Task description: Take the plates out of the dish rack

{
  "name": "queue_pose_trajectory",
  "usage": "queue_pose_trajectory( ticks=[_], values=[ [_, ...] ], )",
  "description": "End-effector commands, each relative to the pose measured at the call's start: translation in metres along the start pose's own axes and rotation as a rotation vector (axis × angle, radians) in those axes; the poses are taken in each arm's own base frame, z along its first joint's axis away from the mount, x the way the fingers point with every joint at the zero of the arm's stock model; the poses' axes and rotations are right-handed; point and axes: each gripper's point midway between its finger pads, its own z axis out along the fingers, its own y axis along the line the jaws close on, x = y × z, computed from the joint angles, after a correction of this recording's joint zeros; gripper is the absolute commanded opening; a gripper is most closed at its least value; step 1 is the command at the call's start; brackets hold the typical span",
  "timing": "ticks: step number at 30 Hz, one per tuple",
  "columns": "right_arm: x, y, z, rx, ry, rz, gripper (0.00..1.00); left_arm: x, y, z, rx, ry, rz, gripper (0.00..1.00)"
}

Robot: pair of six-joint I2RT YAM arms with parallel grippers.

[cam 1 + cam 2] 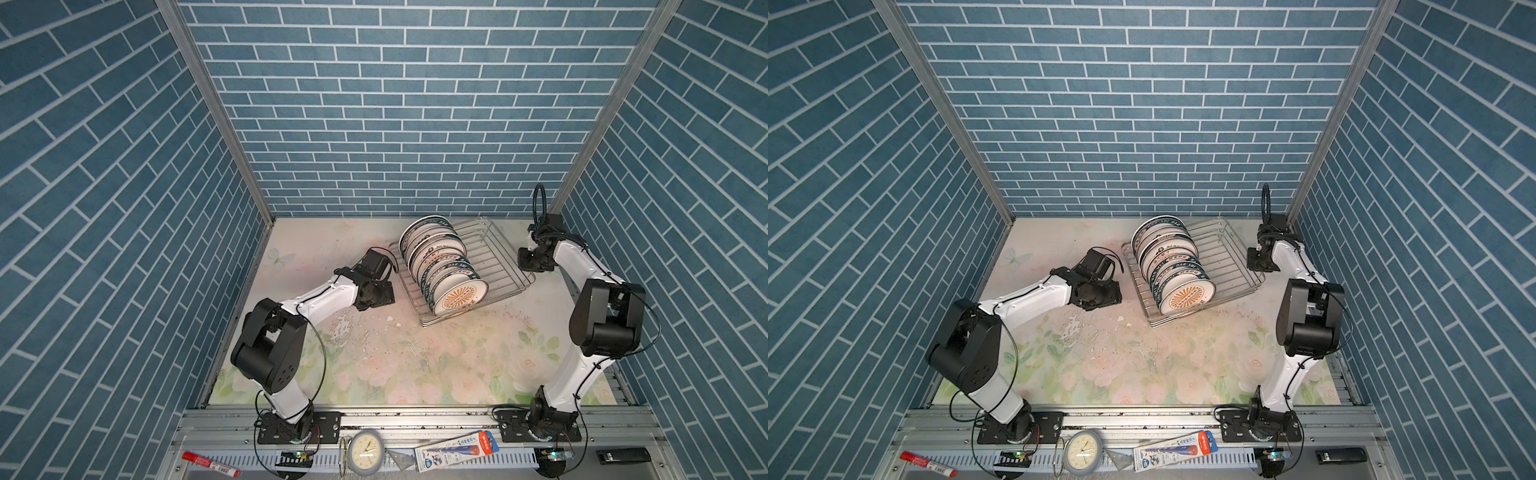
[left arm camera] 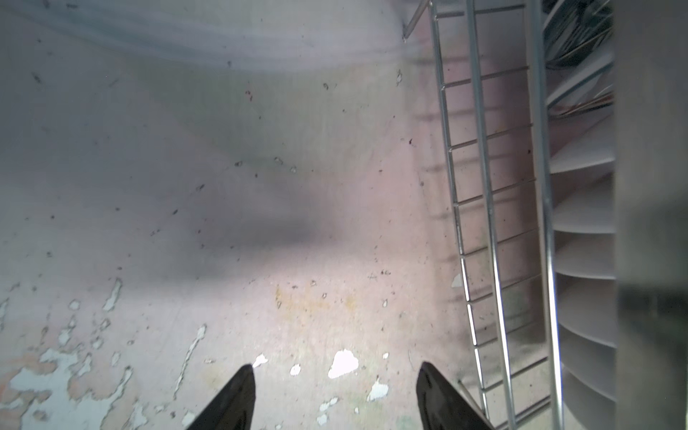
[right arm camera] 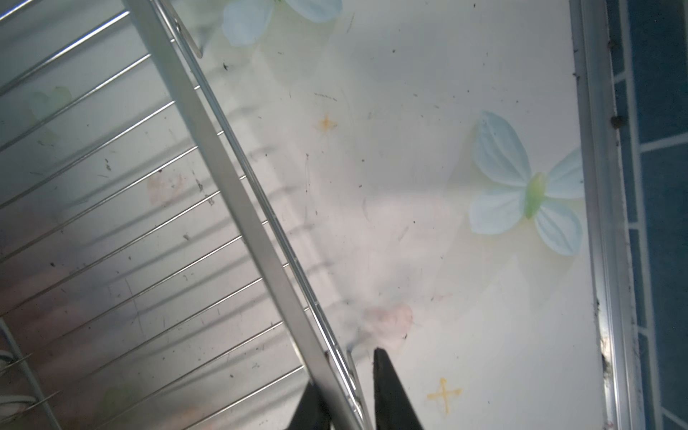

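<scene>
Plates (image 1: 446, 270) are stood on edge in a row along the left part of the dish rack (image 1: 505, 253), at the far middle of the floral table (image 1: 415, 357). Left gripper (image 2: 335, 372) is held just beside the rack's left edge over bare table, jaws spread wide, nothing between. Right gripper (image 3: 346, 372) is set at the rack's right rim, jaws narrow with the rim wire between them. A sliver of table is seen by the outer finger (image 3: 391, 391), so a firm clamp cannot be told.
</scene>
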Motion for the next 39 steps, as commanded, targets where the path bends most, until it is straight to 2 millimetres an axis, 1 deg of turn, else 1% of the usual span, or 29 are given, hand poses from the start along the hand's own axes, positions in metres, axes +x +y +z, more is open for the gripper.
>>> queue_pose_trajectory(
  ticks=[1,5,11,17,23,29,32,33,36,39],
  values=[
    [0.060,-0.010,0.014,0.059,0.178,0.217,0.09,-0.011,-0.002,0.004,-0.009,-0.022,0.008,0.70],
    [0.079,-0.005,0.007,0.034,0.178,0.223,0.09,-0.018,-0.007,0.008,0.001,-0.027,0.013,0.70],
    [0.098,0.000,-0.009,0.005,0.170,0.237,0.08,-0.024,-0.012,0.017,0.005,-0.021,0.017,0.70],
    [0.122,0.006,-0.012,-0.022,0.184,0.262,0.08,-0.031,-0.014,0.024,0.014,-0.019,0.010,0.70],
    [0.140,0.005,-0.016,-0.016,0.187,0.289,0.08,-0.042,-0.028,0.033,0.040,-0.010,0.039,0.70],
    [0.150,0.007,-0.018,-0.028,0.160,0.331,0.08,-0.055,-0.047,0.042,0.089,-0.019,0.040,0.70],
    [0.152,0.007,-0.017,-0.028,0.153,0.347,0.08,-0.060,-0.053,0.047,0.098,-0.017,0.048,0.70],
    [0.151,0.011,-0.017,-0.051,0.150,0.353,0.08,-0.061,-0.055,0.049,0.102,-0.013,0.052,0.70],
    [0.150,0.015,-0.017,-0.077,0.135,0.380,0.08,-0.065,-0.065,0.057,0.130,-0.004,0.060,0.70],
    [0.151,0.013,-0.015,-0.071,0.125,0.403,0.09,-0.071,-0.078,0.064,0.163,-0.012,0.071,0.70]
  ],
)
